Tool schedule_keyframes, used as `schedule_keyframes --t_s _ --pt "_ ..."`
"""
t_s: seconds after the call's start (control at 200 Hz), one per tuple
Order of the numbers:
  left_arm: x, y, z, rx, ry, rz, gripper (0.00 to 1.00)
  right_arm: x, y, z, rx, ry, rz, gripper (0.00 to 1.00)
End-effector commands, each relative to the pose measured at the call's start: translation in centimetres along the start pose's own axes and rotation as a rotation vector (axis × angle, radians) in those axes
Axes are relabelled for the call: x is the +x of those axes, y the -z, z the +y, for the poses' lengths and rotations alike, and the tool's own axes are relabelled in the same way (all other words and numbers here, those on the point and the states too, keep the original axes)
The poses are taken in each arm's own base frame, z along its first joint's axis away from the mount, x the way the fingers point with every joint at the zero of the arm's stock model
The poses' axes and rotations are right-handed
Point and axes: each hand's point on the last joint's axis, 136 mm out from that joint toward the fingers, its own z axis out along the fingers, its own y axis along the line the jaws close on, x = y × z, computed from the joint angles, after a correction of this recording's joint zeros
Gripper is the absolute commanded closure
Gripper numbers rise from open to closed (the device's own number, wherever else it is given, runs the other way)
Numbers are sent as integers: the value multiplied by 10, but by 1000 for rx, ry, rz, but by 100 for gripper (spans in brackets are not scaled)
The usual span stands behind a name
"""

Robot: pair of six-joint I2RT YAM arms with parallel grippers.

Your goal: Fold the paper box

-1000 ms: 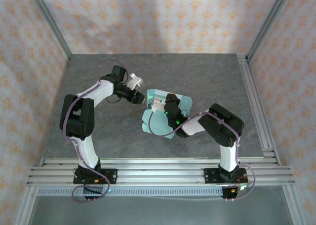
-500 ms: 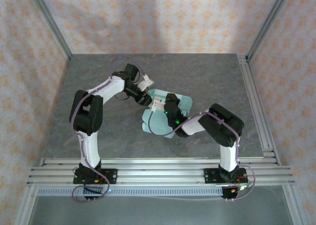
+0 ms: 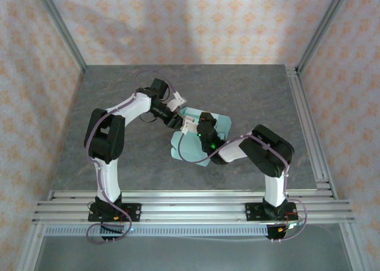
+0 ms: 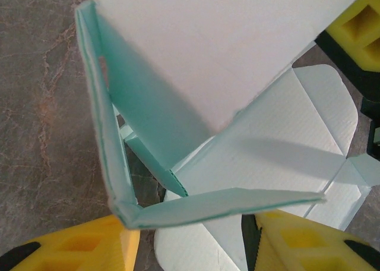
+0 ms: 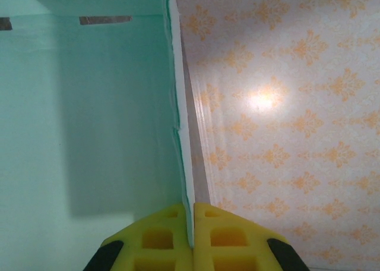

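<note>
Ok, biggest thing first: the table (image 3: 255,93) is carrying the paper box (image 3: 185,148) around its middle, well away from every edge and corner, so we're not worrying about it going over the side. We're worrying about the box itself. It's sitting half formed. The base is lying flat with its rounded flaps spread out, while the raised panel (image 4: 225,57) and a side wall are standing up. Nothing is pinning the base down, so any sideways shove is probably going to skate the whole sheet across the table instead of folding it.

The two arms are crowding in over the same spot, grippers just beside each other, so we're thinking a knock between them is a real risk if either one swings in further.

The right gripper (image 5: 193,226) is clamping the top edge of an upright wall, with its yellow pads pressed together and only the card between them. If the other arm pushes while that pinch is holding, the thin card is likely going to buckle or tear right at the pads, or just slip out and flop back down.

The left gripper (image 4: 193,238) is sitting with its jaws apart, straddling the low wall by the corner fold (image 4: 127,214) and not squeezing anything that we can see. One finger is right up against that fold. Closing or driving down from here could crush the crease the wrong way, and the little tabs could miss their slots
</note>
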Motion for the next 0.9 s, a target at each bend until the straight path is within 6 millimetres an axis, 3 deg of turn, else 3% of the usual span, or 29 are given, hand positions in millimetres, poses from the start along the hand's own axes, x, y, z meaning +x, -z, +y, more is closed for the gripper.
schedule_keyframes --t_s 0.0,0.891 --pt "-9 6 -3 -16 22 -33 50 -3 2 4 -38 -35 -9 100" --pt "-12 -2 -1 -36 40 -32 58 -2 10 12 -223 -156 -18 100"
